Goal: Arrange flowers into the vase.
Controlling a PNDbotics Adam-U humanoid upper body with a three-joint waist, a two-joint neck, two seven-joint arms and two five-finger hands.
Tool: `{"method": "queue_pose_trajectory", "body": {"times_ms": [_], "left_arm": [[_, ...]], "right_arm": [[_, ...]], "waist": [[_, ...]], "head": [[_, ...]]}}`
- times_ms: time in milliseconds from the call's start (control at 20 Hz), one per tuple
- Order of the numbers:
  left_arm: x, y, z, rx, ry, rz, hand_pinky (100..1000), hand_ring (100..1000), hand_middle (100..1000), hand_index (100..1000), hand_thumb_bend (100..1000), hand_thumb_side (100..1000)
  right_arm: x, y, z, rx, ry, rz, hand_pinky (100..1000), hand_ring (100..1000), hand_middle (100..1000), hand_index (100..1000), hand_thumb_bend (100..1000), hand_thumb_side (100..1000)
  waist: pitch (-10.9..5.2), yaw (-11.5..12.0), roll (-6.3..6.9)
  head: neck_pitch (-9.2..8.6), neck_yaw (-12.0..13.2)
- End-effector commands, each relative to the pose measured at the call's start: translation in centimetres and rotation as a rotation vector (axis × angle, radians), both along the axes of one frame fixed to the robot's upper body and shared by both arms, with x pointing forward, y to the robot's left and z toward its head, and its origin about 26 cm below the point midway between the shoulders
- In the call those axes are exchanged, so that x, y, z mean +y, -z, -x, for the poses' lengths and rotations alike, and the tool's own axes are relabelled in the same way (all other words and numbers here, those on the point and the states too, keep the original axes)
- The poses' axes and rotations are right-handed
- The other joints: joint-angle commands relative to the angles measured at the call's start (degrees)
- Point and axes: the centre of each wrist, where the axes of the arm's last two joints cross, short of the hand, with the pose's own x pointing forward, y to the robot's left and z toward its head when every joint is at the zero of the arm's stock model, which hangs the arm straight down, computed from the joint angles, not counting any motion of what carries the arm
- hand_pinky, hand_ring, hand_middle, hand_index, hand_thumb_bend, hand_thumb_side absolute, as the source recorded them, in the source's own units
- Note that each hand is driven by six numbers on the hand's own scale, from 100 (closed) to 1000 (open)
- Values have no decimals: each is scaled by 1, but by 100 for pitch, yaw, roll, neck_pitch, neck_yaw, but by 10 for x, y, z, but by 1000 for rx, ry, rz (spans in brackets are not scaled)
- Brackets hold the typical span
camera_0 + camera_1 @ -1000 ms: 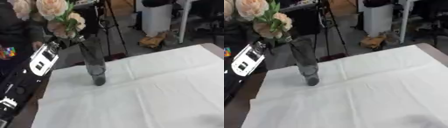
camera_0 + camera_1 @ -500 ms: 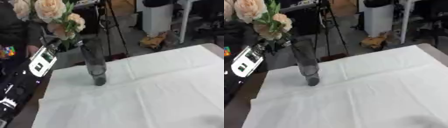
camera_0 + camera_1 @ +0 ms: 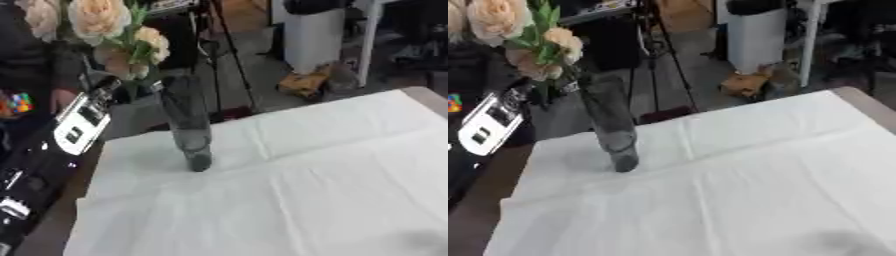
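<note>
A tall dark grey glass vase (image 3: 185,117) stands on the white tablecloth (image 3: 332,170), left of centre and leaning slightly. A bunch of peach and cream flowers (image 3: 107,22) with green leaves hangs just left of and above the vase mouth. Its stems run down into the vase. My left hand is shut on the stems at the end of my black forearm with its white panel (image 3: 80,122). The fingers show just below the leaves. My right hand shows in neither view.
The table's left edge (image 3: 483,200) is bare brown wood beside the cloth. Beyond the far edge stand a tripod (image 3: 229,55), a white bin (image 3: 315,35) and some clutter on the floor. A colourful cube (image 3: 17,102) lies at the far left.
The whole picture has shifted a little. The flowers stay beside the vase mouth, and the vase has not moved on the cloth.
</note>
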Motion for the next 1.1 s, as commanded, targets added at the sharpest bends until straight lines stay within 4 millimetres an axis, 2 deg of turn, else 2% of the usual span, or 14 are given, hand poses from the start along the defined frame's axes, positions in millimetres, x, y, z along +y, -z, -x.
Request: {"method": "queue_pose_trajectory", "body": {"times_ms": [50,150,200,550,600,1100], "left_arm": [[11,-21,6,-52,-17,-16,889,760,749,889,1000,871],[10,-21,6,-53,-16,-14,889,760,749,889,1000,871],[10,-20,7,-50,-10,-15,896,767,758,905,1000,733],[12,-19,20,-45,7,-39,894,766,759,906,1000,745],[12,-19,21,-47,7,-39,894,762,758,907,1000,768],[15,-18,45,-122,11,-14,896,757,756,909,1000,792]], "right_arm": [[-2,-13,0,-33,4,23,511,612,581,803,814,741],[-2,-13,0,-33,4,23,511,612,581,803,814,741],[-2,-13,0,-34,4,22,511,612,581,804,814,740],[-3,-12,1,-37,7,15,511,612,581,804,814,740],[-3,-12,1,-37,7,14,512,613,581,804,814,740],[-2,-11,1,-38,6,2,512,613,581,804,814,740]], "waist": [[-131,21,-123],[-130,22,-124],[-122,33,-136],[-102,65,-176],[-99,73,-180],[-74,182,-233]], "head": [[-69,-2],[-70,-1],[-90,-8],[-144,-33],[-150,-38],[-235,-87]]}}
